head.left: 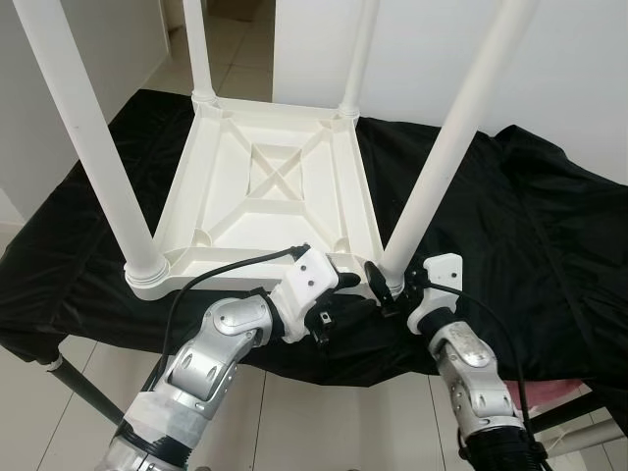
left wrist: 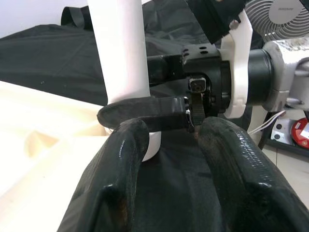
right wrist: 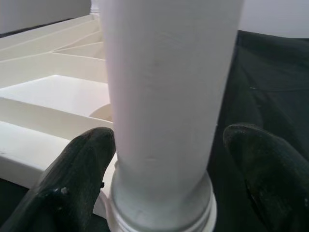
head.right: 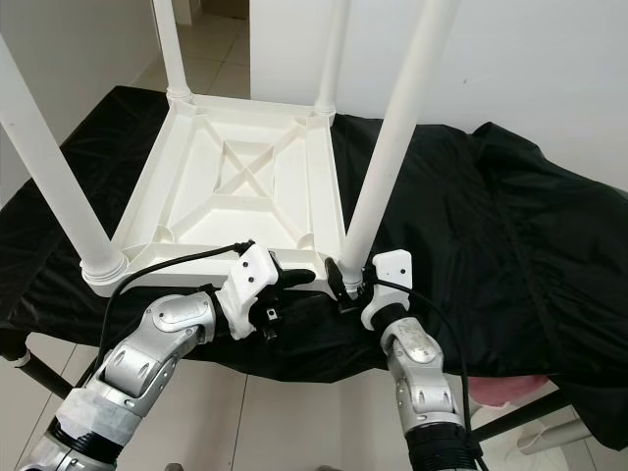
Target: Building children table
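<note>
Hidden: the tops of all four legs run out of the head views; the black cloth (head.left: 510, 226) covers the work surface entirely, so what lies under it cannot be told.
Hard to make out: the right gripper's finger right of the leg, black against the black cloth in the head views.
Table: a white plastic children's table (head.left: 265, 186) lies upside down on the cloth, its ribbed underside facing up with an X-shaped brace at the centre, a leg standing in each corner.
Near-right leg: the leg (head.left: 446, 147) rises from the table's near-right corner, leaning right.
Right gripper: the right gripper (right wrist: 161, 159) is at the base of that leg, its two black fingers (right wrist: 77, 174) spread to either side of the collar, not visibly pressing it.
Left gripper: the left gripper (left wrist: 169, 145) sits just left of the same corner at the table's near edge, fingers parted with nothing between them, pointing at the leg's foot.
Background: white tiled floor (head.left: 245, 49) and white walls beyond the far edge.
</note>
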### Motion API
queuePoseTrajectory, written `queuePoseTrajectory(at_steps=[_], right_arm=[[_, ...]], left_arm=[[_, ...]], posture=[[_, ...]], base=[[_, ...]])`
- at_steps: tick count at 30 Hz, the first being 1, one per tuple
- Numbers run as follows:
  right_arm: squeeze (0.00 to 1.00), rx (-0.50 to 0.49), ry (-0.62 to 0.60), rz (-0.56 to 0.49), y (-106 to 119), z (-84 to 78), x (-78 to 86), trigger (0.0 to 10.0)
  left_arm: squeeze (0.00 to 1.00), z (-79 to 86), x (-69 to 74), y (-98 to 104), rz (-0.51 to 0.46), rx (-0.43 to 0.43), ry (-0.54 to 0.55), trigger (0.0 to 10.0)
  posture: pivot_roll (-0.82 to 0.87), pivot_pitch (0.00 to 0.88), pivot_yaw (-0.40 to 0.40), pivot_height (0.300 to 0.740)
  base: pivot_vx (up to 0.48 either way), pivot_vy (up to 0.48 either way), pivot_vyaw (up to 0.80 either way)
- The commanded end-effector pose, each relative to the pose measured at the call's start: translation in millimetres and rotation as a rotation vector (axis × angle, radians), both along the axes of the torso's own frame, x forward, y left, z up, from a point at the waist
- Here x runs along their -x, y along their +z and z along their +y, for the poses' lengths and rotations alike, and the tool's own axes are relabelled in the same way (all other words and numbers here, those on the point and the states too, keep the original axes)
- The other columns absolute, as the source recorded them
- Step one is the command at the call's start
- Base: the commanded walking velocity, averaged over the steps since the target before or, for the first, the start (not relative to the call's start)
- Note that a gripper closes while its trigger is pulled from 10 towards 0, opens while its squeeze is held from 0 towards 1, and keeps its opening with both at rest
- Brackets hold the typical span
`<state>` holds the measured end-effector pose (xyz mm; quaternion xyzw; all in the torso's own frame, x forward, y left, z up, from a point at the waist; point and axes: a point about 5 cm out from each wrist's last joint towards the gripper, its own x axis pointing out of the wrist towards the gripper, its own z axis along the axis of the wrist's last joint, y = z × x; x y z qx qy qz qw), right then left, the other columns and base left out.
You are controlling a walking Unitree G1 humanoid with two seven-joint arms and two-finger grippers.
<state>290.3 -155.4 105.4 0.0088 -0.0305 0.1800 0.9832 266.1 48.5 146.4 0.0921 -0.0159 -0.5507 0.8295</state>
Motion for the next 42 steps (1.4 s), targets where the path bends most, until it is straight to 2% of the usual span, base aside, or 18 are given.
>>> queuePoseTrajectory(at_steps=[1, 6, 10, 12, 19, 20, 21, 22, 24, 25, 34, 35, 42], right_arm=[[0.0, 0.003, 0.015, -0.001, -0.3, -1.7, -0.7, 10.0], [0.0, 0.039, 0.134, 0.008, 1.0, -2.5, -8.7, 10.0], [0.0, 0.054, 0.16, 0.009, 1.4, -3.1, -11.3, 10.0], [0.0, 0.103, 0.21, 0.014, 2.4, -6.3, -18.9, 10.0], [0.0, 0.143, 0.24, 0.015, 3.0, -9.7, -24.2, 10.0], [0.0, 0.158, 0.249, 0.015, 3.2, -11.1, -25.5, 4.5], [0.0, 0.158, 0.249, 0.015, 3.2, -11.1, -25.5, 4.5], [0.0, 0.168, 0.253, 0.013, 3.6, -12.9, -26.5, 1.8], [0.0, 0.168, 0.253, 0.013, 3.6, -12.9, -26.5, 1.8], [0.0, 0.173, 0.256, 0.012, 3.6, -14.0, -26.6, 0.0], [0.0, 0.158, 0.276, 0.015, -2.0, -15.2, -23.5, 0.1], [0.0, 0.142, 0.265, 0.018, -2.7, -15.5, -23.1, 10.0], [0.0, 0.104, 0.208, 0.028, -4.2, -14.4, -21.0, 10.0]], left_arm=[[0.0, -1.5, 1.9, -1.8, -0.001, -0.006, -0.006, 10.0], [0.0, 0.0, 2.8, -2.7, 0.007, -0.008, -0.005, 10.0], [0.0, 0.1, 3.4, -3.3, 0.009, -0.009, -0.006, 10.0], [0.0, 0.1, 3.4, -3.2, 0.01, -0.009, -0.003, 10.0], [0.0, 0.7, 2.9, -2.5, 0.008, -0.008, 0.003, 10.0], [0.0, 1.2, 2.9, -2.5, 0.007, -0.008, 0.007, 10.0], [0.0, 1.2, 2.9, -2.5, 0.007, -0.008, 0.007, 10.0], [0.0, 1.4, 3.4, -2.5, 0.006, -0.007, 0.011, 10.0], [0.0, 1.4, 3.4, -2.5, 0.006, -0.007, 0.011, 10.0], [0.0, 1.7, 3.6, -2.5, 0.006, -0.006, 0.014, 10.0], [0.0, 1.2, 2.6, -1.7, 0.005, -0.002, 0.019, 10.0], [0.0, 0.8, 2.5, -1.7, 0.005, -0.001, 0.018, 10.0], [0.0, -0.3, 2.5, -1.8, 0.004, 0.0, 0.016, 10.0]], posture=[[0.0, 0.0, -0.085, 0.74], [-0.01, 0.0, -0.076, 0.74], [0.0, 0.0, -0.076, 0.74], [0.0, 0.0, -0.081, 0.74], [0.01, 0.0, -0.083, 0.74], [0.01, 0.0, -0.092, 0.74], [0.01, 0.0, -0.092, 0.74], [0.02, 0.0, -0.096, 0.74], [0.02, 0.0, -0.096, 0.74], [0.02, 0.0, -0.097, 0.74], [0.01, 0.0, -0.097, 0.74], [0.01, 0.0, -0.098, 0.74], [0.0, 0.0, -0.098, 0.74]], base=[[0.0, 0.0, 0.0], [0.0, 0.0, 0.0], [0.0, 0.0, 0.0], [0.0, 0.0, 0.0], [0.0, 0.0, 0.0], [0.0, 0.0, 0.0], [0.0, 0.0, 0.0], [0.0, 0.0, 0.0], [0.0, 0.0, 0.0], [0.0, 0.0, 0.0], [0.0, 0.0, 0.0], [0.0, 0.0, 0.0], [0.0, 0.0, 0.0]])
